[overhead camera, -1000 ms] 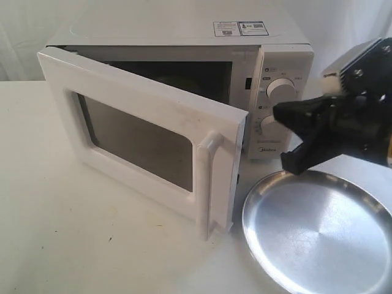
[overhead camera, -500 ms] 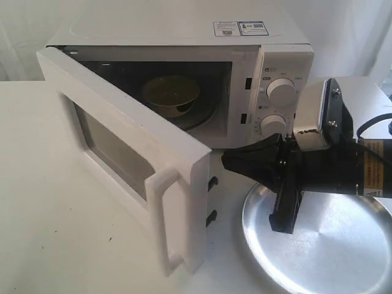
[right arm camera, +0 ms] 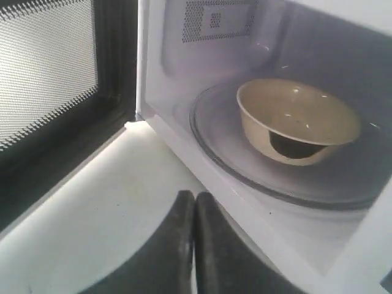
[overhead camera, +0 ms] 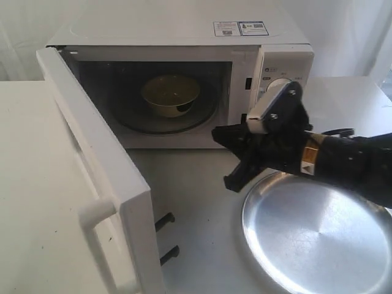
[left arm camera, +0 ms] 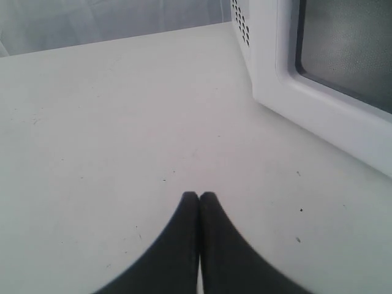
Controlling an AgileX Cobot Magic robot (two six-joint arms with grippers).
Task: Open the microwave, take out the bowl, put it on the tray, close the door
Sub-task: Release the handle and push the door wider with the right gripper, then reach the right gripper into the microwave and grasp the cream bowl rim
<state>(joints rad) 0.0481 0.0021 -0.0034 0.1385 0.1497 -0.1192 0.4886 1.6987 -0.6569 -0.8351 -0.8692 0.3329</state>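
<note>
In the exterior view the first step is done. The door (overhead camera: 79,153) stands wide open on its hinge side, and the cavity of the microwave (overhead camera: 184,37) is clear for you to reach into. The bowl (overhead camera: 171,95) sits upright inside, not yet touched. The tray (overhead camera: 318,236) lies on the counter (overhead camera: 196,202) in front of the control panel, with nothing on it. Your right gripper (overhead camera: 217,135) hangs just outside the cavity's mouth, between the tray and the opening. It points toward the bowl but is well short of it. The left gripper does not show here.

The left wrist view shows the left gripper (left arm camera: 199,197) idle. Its fingers are pressed together over bare counter and hold nothing, and the outer face of the open door is near by.

The right wrist view looks straight into the cavity. The right fingers (right arm camera: 177,245) are also pressed together and empty, over the counter just before the sill. Beyond them the bowl rests on the glass turntable (right arm camera: 233,165). Something dark shows on the bowl's near wall, and I cannot tell whether it is a mark or a reflection.

By my reading, one step of four is finished. You have these left: spread the right fingers, reach in, take the bowl by its rim, set it on the tray, then shut the door.
</note>
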